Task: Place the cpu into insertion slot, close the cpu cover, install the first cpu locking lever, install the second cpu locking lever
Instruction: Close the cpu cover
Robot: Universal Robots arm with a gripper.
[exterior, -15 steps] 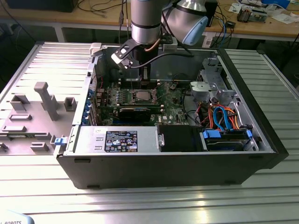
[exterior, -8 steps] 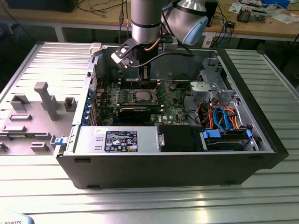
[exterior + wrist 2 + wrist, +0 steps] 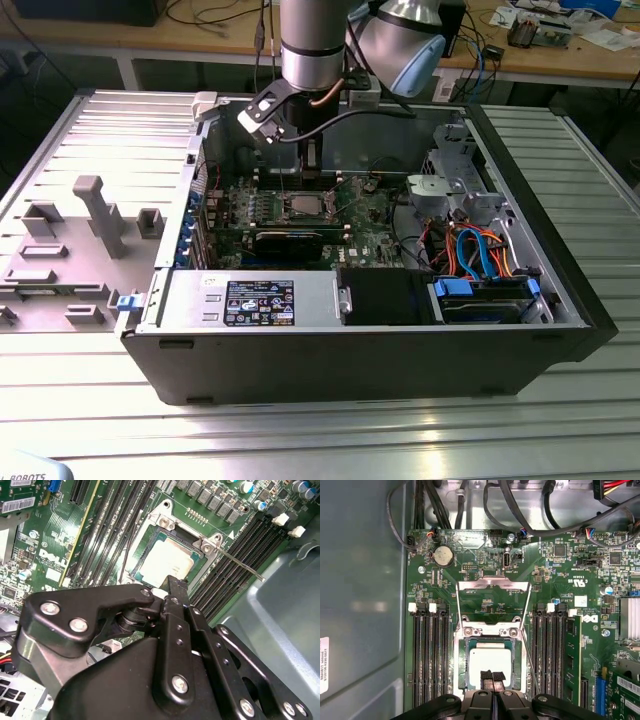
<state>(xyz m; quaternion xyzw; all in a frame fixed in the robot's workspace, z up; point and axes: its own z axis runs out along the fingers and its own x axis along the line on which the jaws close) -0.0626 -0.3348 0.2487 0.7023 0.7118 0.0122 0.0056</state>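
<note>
Black linkage plates of the tool [image 3: 492,676] crowd the foreground in both wrist views, and its two fingertips are pressed together with nothing visible between them, hovering just over one edge of the cpu [image 3: 490,659]. That chip lies flat inside the insertion slot [image 3: 457,652], silvery top up, framed by the slot's metal rim. On the far side of the slot from the tool, toward the coin battery [image 3: 443,556], the cpu cover [image 3: 492,584] stands swung open, clear of the chip. In the second wrist view a thin locking lever [image 3: 242,567] juts out unlatched from one corner of the slot, across the memory slots [image 3: 225,587]. The green motherboard [image 3: 555,580] carries all of this. In the exterior view the open computer case [image 3: 560,300] sits on the ribbed metal surface [image 3: 300,440], with the arm dropping in from 12 o'clock. From the slot there, the orange and blue cables [image 3: 480,250] lie at 3 o'clock, the power supply [image 3: 250,300] at 6 o'clock, and a grey fixture tray [image 3: 80,240] rests outside the case at 9 o'clock.
</note>
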